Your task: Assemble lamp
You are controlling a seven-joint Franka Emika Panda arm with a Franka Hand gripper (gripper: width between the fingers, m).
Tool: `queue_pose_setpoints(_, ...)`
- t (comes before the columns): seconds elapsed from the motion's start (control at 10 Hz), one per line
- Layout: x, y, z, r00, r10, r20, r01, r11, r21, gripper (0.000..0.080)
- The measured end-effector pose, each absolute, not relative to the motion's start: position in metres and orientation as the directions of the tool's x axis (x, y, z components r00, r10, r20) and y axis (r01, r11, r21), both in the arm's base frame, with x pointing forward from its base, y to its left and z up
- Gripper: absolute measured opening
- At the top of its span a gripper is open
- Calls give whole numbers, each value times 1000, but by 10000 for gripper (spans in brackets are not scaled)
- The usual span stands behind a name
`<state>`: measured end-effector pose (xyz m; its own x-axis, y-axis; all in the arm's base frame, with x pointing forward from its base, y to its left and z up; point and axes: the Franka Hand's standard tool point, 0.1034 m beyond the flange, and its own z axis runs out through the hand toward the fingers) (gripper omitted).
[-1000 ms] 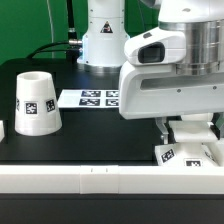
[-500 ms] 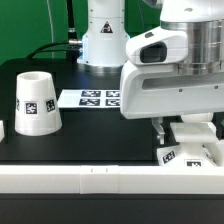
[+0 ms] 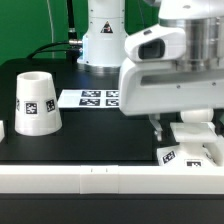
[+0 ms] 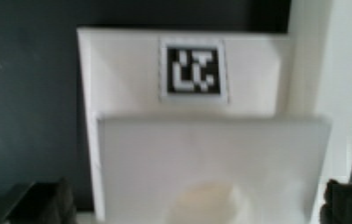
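Observation:
The white lamp base with a black-and-white tag lies at the front on the exterior view's right, against the white front rail. It fills the wrist view. My gripper hangs just over it. It is open, with one dark finger on each side of the base and a gap between each finger and the part. The tapered shade stands mouth down on the exterior view's left, far from the gripper. The bulb is on top of the base.
The marker board lies flat mid-table behind the gripper. A white rail runs along the front edge. A small white part is cut off at the exterior view's left edge. The robot's pedestal stands at the back.
The arm's hand has risen slightly over the base. The base, shade and marker board have not moved.

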<state>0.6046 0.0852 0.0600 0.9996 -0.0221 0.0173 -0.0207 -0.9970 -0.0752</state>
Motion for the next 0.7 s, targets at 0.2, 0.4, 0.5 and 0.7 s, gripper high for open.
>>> queue_pose_setpoints(0.2, 566, 88, 68, 1000, -27, 2, -27, -997, -72, 699)
queue_pose_setpoints(0.4, 533, 95, 76, 997, -75, 0, -75, -993, -89, 699)
queue_pose_setpoints(0.5, 519, 105, 76, 995, -95, -12, -95, -991, -92, 699)
queue_pose_setpoints(0.7, 506, 120, 68, 995, -97, -16, -98, -990, -96, 699)
